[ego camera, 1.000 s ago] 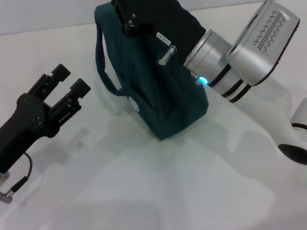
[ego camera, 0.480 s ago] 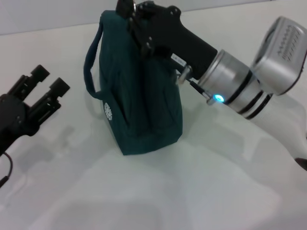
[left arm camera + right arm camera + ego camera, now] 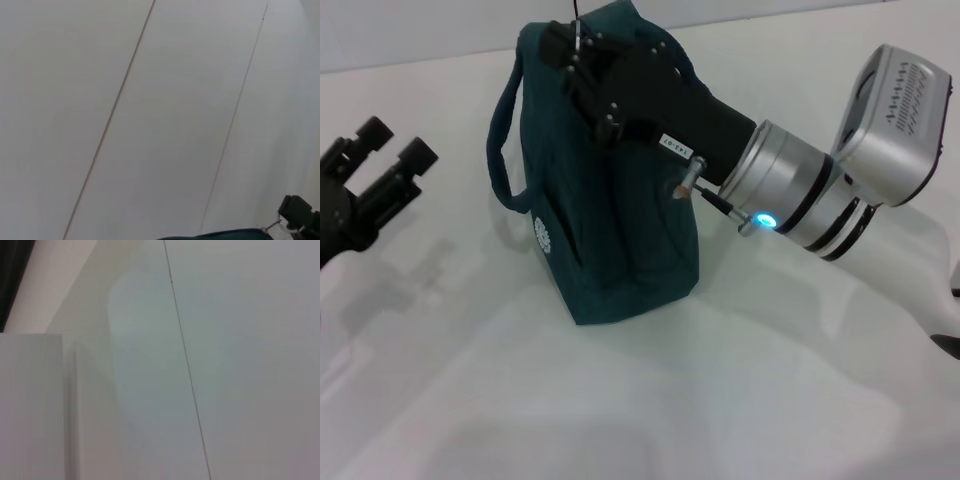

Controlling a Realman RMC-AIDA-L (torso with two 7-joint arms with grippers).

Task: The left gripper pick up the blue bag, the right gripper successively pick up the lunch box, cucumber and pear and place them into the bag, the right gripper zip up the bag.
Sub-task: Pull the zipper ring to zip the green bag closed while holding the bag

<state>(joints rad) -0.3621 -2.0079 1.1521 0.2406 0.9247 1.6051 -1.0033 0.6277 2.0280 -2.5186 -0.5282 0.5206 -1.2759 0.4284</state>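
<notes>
The right gripper, a black claw bearing a small white label on a silver wrist with a blue light, lies across the top of the blue bag, a boxy dark teal fabric bag; its fingertips sit at the bag's far upper edge, and they are closed there, though on just what cannot be told, since the claw's own body and the fabric crowd that spot; the bag stands upright on the white table, its small round white logo facing the near left and one padded tube handle looping down its left side; the left gripper, a black two-finger claw with exposed linkages, hangs well to the left of the bag and clear of it, its two fingers set apart with nothing between them; the left wrist view shows pale panelled wall, with a sliver of the teal bag and a dark claw tip at one corner; the right wrist view shows only pale wall and a seam.
</notes>
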